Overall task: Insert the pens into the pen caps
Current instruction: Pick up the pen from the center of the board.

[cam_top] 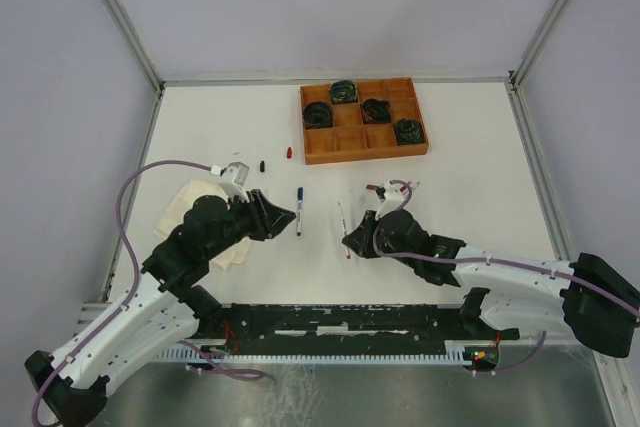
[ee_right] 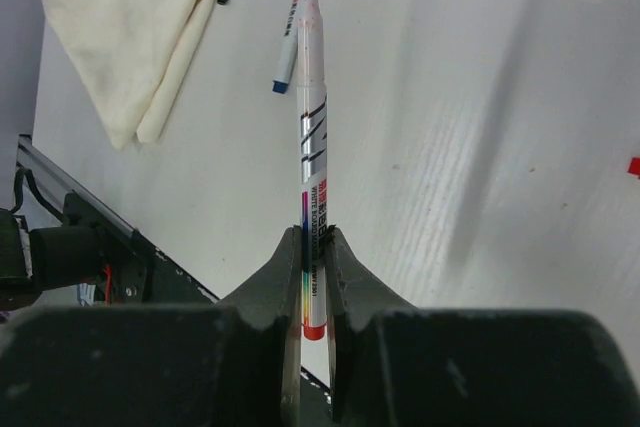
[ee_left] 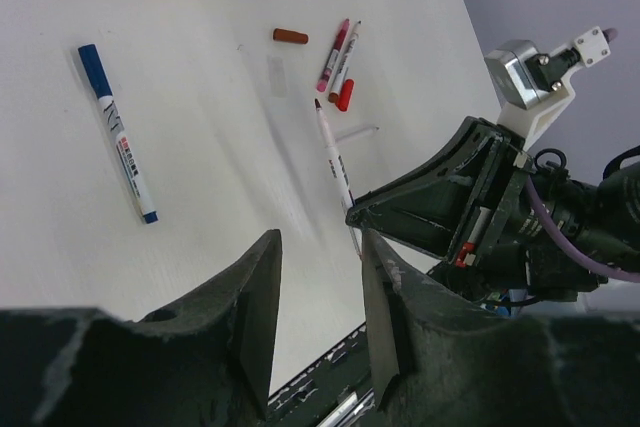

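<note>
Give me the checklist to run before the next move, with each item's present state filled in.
1. Grip: the right hand is shut on the pen, clamped near its red tail: ok.
2. Tip: the held pen's tip is bare, with no cap on it: ok.
3. Cap in the left hand: not ok, its jaws stand open and empty.
4. Loose caps in view: ok, a red cap and a brown cap lie on the table.
5. Which cap matches the held pen: cannot tell.
6. Clutter: the blue pen lies capped, apart from both hands: ok.
</note>
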Controlling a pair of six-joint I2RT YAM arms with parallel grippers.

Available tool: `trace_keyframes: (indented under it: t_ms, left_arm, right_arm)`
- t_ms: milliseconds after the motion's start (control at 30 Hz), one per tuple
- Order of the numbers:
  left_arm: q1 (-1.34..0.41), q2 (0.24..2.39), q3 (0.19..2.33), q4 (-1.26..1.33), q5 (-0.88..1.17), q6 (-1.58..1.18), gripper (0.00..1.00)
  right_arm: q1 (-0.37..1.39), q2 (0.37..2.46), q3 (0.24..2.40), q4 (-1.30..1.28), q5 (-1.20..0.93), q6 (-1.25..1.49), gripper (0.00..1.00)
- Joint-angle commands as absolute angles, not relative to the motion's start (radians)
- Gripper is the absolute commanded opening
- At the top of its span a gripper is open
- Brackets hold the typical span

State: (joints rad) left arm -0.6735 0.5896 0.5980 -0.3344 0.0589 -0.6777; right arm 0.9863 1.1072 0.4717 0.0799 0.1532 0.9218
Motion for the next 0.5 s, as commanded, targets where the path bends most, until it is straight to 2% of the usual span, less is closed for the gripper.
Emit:
trace_keyframes:
  t_ms: [0, 167, 467]
  left_arm:
    - [-0.672, 0.595, 0.584, -0.216, 0.103, -0.754, 0.45]
    - [-0.671, 0.619, 0.584, -0.17, 0.127, -0.762, 0.56]
    - [-0.672, 0.674, 0.59, -0.132, 0.174, -0.77, 0.59]
  right_arm:
    - [1.059, 1.089, 0.465, 0.255, 0.285, 0.99, 0.1]
    - [1.154, 1.104, 0.513, 0.271, 0.402, 1.025, 0.08]
    - [1.227, 1.163, 0.568, 0.446, 0.448, 1.017, 0.08]
